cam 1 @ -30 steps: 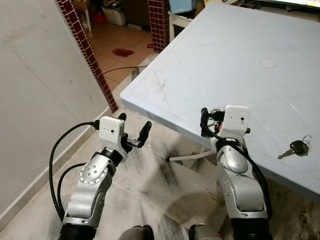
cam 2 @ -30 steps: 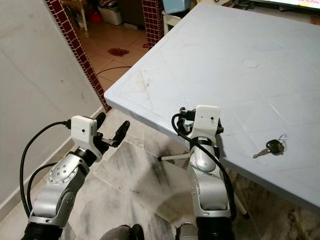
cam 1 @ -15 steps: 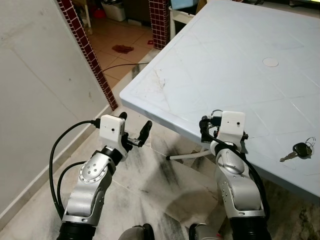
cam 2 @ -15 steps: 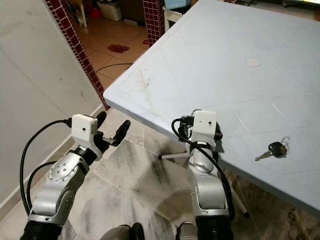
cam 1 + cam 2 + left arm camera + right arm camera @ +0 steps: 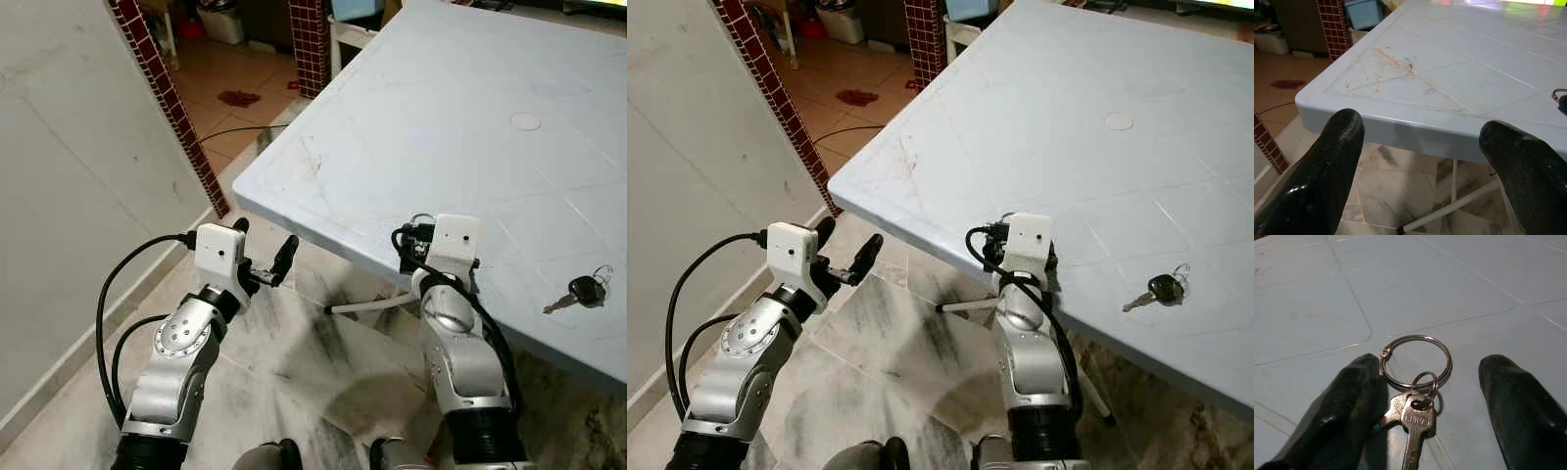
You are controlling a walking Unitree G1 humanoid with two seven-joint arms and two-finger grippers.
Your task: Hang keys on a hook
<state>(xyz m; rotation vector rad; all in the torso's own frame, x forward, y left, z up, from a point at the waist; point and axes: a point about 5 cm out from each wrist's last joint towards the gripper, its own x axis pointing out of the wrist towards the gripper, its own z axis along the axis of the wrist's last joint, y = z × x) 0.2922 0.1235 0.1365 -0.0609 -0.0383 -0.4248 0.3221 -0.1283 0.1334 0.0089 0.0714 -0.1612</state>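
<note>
A silver key ring (image 5: 1447,357) with two small silver keys (image 5: 1413,418) lies flat on the light blue table (image 5: 441,108), near its front edge. My right gripper (image 5: 1430,377) is open at the table's surface, one black finger (image 5: 1347,396) on each side of the keys, and the ring (image 5: 422,219) pokes out beside its white wrist camera (image 5: 456,238). My left gripper (image 5: 265,257) is open and holds nothing, hanging over the floor off the table's near left corner.
A separate black-headed key (image 5: 585,291) with a ring lies on the table to the right of my right arm. A brick-red tiled pillar (image 5: 167,98) and a pale wall (image 5: 69,196) stand on the left. Marble floor (image 5: 294,362) lies below, with a white table leg (image 5: 367,305).
My right wrist has shifted a little to the left along the table's front edge. The left arm has stayed put.
</note>
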